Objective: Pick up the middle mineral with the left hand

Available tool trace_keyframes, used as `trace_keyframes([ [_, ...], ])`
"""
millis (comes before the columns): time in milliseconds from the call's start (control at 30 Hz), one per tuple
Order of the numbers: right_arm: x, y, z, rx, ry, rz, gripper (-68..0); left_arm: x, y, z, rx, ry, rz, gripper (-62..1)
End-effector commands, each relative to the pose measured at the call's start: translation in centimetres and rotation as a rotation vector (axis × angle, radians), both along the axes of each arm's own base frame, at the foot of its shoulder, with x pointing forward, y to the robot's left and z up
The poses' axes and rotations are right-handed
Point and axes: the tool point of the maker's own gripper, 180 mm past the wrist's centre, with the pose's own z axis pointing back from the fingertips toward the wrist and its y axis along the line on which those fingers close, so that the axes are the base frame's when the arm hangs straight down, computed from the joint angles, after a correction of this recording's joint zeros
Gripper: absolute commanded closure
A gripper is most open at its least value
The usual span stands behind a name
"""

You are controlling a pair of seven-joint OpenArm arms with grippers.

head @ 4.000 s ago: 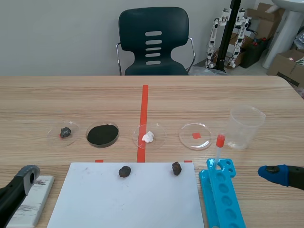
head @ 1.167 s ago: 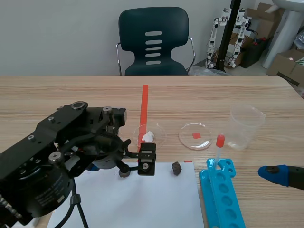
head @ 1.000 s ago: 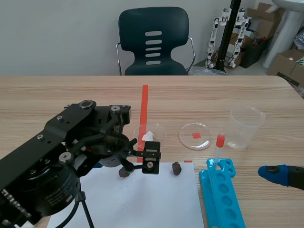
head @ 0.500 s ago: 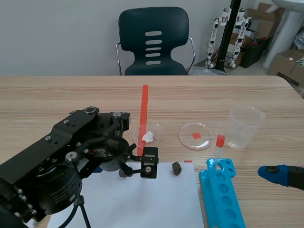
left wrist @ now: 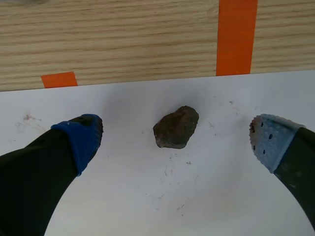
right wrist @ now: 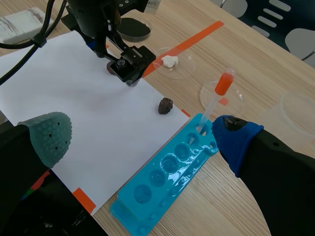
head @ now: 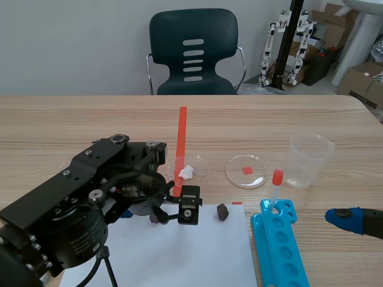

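A dark brown mineral (left wrist: 176, 128) lies on the white paper sheet (left wrist: 197, 196), near its far edge. My left gripper (left wrist: 174, 140) is open and low over the sheet, one finger on each side of the mineral, neither touching it. In the scene view the left arm (head: 90, 203) covers most of this mineral. A second dark mineral (head: 222, 211) lies on the sheet to its right. My right gripper (right wrist: 142, 142) is open and empty, at the table's right front (head: 353, 220).
A blue tube rack (head: 278, 251) holding a red-bulbed pipette (head: 275, 185) stands right of the sheet. Behind are a dish with a white lump (head: 187, 172), a dish over a red mark (head: 246, 170) and a clear beaker (head: 309, 159).
The left arm has come in from the front left corner and settled over the left dark mineral on the sheet. Over the last half second it barely shifted. The right arm has not moved.
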Motion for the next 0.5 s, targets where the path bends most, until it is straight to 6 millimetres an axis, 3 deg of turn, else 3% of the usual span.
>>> trace_keyframes([
  [0,0.26,-0.1,0.6,0.01,-0.021,-0.003,-59.1,0.55,-0.26,0.42,-0.007,-0.015,-0.007,-54.4],
  [467,0.26,-0.1,0.6,0.01,-0.021,-0.003,-59.1,0.39,-0.38,0.27,-0.008,-0.007,-0.014,-23.1],
])
